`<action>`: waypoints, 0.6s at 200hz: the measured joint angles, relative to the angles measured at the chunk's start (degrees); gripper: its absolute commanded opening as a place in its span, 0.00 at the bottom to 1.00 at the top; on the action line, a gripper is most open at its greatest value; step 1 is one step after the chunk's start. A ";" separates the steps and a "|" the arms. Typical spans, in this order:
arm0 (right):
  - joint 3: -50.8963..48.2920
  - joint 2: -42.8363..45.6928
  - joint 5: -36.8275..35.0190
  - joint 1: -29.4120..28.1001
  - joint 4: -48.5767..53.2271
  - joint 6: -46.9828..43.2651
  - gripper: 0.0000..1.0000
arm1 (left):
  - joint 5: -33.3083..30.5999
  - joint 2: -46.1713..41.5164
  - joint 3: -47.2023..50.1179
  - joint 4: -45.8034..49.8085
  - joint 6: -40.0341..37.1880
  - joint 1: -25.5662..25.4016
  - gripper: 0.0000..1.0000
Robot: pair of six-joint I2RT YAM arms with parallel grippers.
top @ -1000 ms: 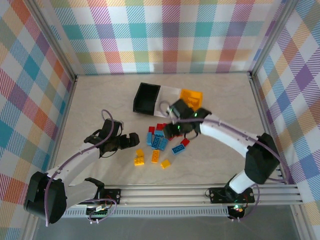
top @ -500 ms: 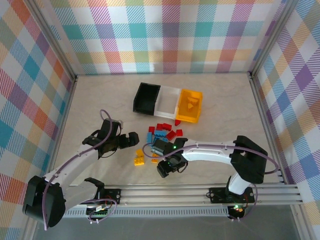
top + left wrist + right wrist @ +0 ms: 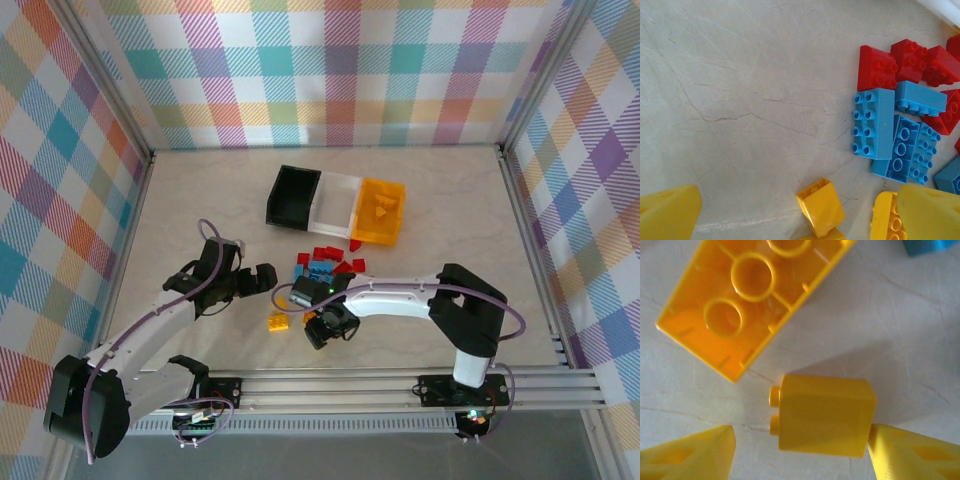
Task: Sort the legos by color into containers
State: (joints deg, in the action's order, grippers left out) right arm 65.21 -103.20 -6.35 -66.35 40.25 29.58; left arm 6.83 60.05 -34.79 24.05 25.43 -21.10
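Note:
The legos (image 3: pixel 325 266) lie as a loose heap of red and blue bricks on the table in front of the containers: a black bin (image 3: pixel 293 195), a white bin (image 3: pixel 337 195) and a yellow-orange bin (image 3: pixel 381 211) with a yellow piece inside. My right gripper (image 3: pixel 322 328) hangs low at the heap's near side. Its jaws (image 3: pixel 801 440) stand open around a small yellow brick (image 3: pixel 822 415) lying on its side; the left finger (image 3: pixel 690 452) is clear of the studs. My left gripper (image 3: pixel 264 278) is wide open left of the heap, above a yellow sloped brick (image 3: pixel 820 207) that touches neither finger.
An upturned yellow brick (image 3: pixel 750 295) lies just beyond the small one. Blue bricks (image 3: pixel 872 122) and red bricks (image 3: pixel 877 67) crowd the right of the left wrist view. Another yellow brick (image 3: pixel 278 321) lies between the two grippers. Checkered walls enclose the table.
My right arm swung from the yellow-orange bin down to the near side of the heap, then shifted slightly left, and its jaws widened. The left arm barely moved.

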 measured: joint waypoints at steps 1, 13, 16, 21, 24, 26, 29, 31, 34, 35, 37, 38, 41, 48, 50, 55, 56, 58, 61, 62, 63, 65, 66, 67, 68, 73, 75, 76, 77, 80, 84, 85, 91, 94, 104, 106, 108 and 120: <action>0.11 -0.13 -0.02 0.00 -0.02 0.00 0.69 | 0.00 0.00 0.00 0.00 0.00 0.00 1.00; 0.61 -0.92 -0.09 0.02 -0.20 -0.13 0.68 | 0.00 0.20 0.00 0.00 -0.17 0.11 1.00; 0.68 -1.05 -0.09 0.02 -0.22 -0.17 0.67 | 0.00 0.22 0.00 -0.02 -0.20 0.17 1.00; 0.70 -1.20 -0.09 0.07 -0.26 -0.24 0.66 | 0.00 0.22 0.00 0.00 -0.24 0.24 1.00; 0.70 -1.29 -0.09 0.07 -0.26 -0.24 0.66 | -0.02 0.22 0.00 0.00 -0.28 0.26 1.00; 0.70 -1.33 -0.09 0.07 -0.24 -0.26 0.65 | -0.02 0.22 0.00 0.00 -0.37 0.28 1.00; 0.70 -1.38 -0.11 0.07 -0.22 -0.26 0.65 | -0.02 0.22 0.00 0.00 -0.37 0.33 1.00; 0.70 -1.42 -0.11 0.07 -0.20 -0.28 0.64 | -0.02 0.22 0.00 -0.02 -0.42 0.35 1.00; 0.70 -1.46 -0.09 0.07 -0.17 -0.26 0.62 | -0.02 0.22 0.00 -0.04 -0.42 0.39 1.00; 0.70 -1.46 -0.09 0.07 -0.17 -0.26 0.62 | -0.02 0.22 0.00 -0.04 -0.44 0.39 1.00; 0.70 -1.49 -0.11 0.07 -0.15 -0.28 0.61 | -0.02 0.22 0.00 -0.04 -0.46 0.42 1.00; 0.70 -1.51 -0.11 0.07 -0.17 -0.39 0.61 | 0.00 0.22 0.00 -0.07 -0.46 0.42 1.00; 0.70 -1.55 -0.11 0.07 -0.17 -0.33 0.60 | -0.02 0.22 0.02 -0.04 -0.52 0.42 1.00; 0.70 -1.66 -0.11 0.07 -0.15 -0.31 0.57 | -0.02 0.22 0.02 -0.07 -0.63 0.42 1.00; 0.70 -1.68 -0.11 0.07 -0.13 -0.46 0.57 | -0.02 0.22 0.02 -0.07 -0.63 0.42 1.00; 0.70 -1.77 -0.33 0.07 -0.04 -0.35 0.55 | -0.02 0.22 0.02 -0.09 -0.68 0.42 1.00; 0.70 -1.79 -0.37 0.07 -0.04 -0.46 0.55 | 0.00 0.22 0.02 -0.11 -0.70 0.44 1.00; 0.70 -1.81 -0.46 0.07 -0.04 -0.42 0.54 | 0.00 0.22 0.02 -0.11 -0.76 0.42 1.00; 0.72 -1.84 -0.57 0.07 0.09 -0.37 0.54 | 0.00 0.22 0.02 -0.11 -0.79 0.44 1.00; 0.72 -1.84 -0.55 0.07 0.09 -0.42 0.53 | 0.00 0.22 0.02 -0.13 -0.79 0.44 1.00; 0.74 -1.86 -0.57 0.07 0.13 -0.42 0.52 | 0.00 0.22 0.02 -0.13 -0.79 0.44 1.00; 0.74 -1.86 -0.59 0.07 0.13 -0.42 0.52 | -0.02 0.22 0.02 -0.13 -0.81 0.44 1.00; 0.76 -1.88 -0.61 0.07 0.15 -0.39 0.51 | -0.02 0.22 0.02 -0.13 -0.81 0.46 1.00; 0.76 -1.88 -0.72 0.07 0.20 -0.39 0.51 | 0.00 0.22 0.02 -0.13 -0.81 0.48 1.00; 0.79 -1.88 -0.76 0.07 0.22 -0.37 0.50 | 0.00 0.22 0.02 -0.15 -0.81 0.48 1.00; 0.81 -1.88 -0.81 0.07 0.33 -0.35 0.48 | 0.00 0.22 0.02 -0.15 -0.81 0.55 1.00; 0.81 -1.88 -1.01 0.07 0.39 -0.31 0.48 | 0.00 0.22 0.02 -0.15 -0.81 0.59 1.00; 0.81 -1.88 -0.98 0.07 0.46 -0.42 0.47 | 0.00 0.22 0.02 -0.15 -0.81 0.59 1.00; 0.81 -1.88 -1.03 0.09 0.48 -0.46 0.47 | 0.00 0.22 0.02 -0.15 -0.83 0.59 1.00; 0.81 -1.88 -1.09 0.15 0.55 -0.26 0.47 | -0.02 0.22 0.02 -0.15 -0.81 0.63 1.00; 0.81 -1.88 -1.14 0.17 0.57 -0.37 0.47 | -0.02 0.22 0.02 -0.15 -0.81 0.66 1.00; 0.81 -1.88 -1.14 0.17 0.57 -0.42 0.47 | -0.02 0.22 0.02 -0.15 -0.83 0.66 1.00; 0.90 -1.88 -1.22 0.24 0.66 -0.31 0.46 | 0.00 0.24 0.02 -0.15 -0.83 0.68 1.00; 0.92 -1.88 -1.27 0.26 0.68 -0.24 0.46 | 0.00 0.26 0.02 -0.15 -0.83 0.68 1.00; 0.92 -1.88 -1.42 0.26 0.74 -0.31 0.42 | 0.00 0.26 0.02 -0.15 -0.83 0.68 1.00; 0.92 -1.88 -1.49 0.26 0.76 -0.20 0.42 | 0.00 0.26 0.02 -0.15 -0.83 0.68 1.00; 0.96 -1.88 -1.55 0.26 0.81 -0.22 0.42 | 0.00 0.26 0.02 -0.15 -0.81 0.68 1.00; 1.14 -1.88 -1.64 0.26 1.03 -0.22 0.42 | 0.00 0.31 0.02 -0.17 -0.81 0.68 1.00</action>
State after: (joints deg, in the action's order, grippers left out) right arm 66.35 -105.08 -7.99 -66.08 41.28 29.36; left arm 6.83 60.36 -34.76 23.88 24.62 -20.43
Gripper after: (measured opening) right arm 0.431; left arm 0.999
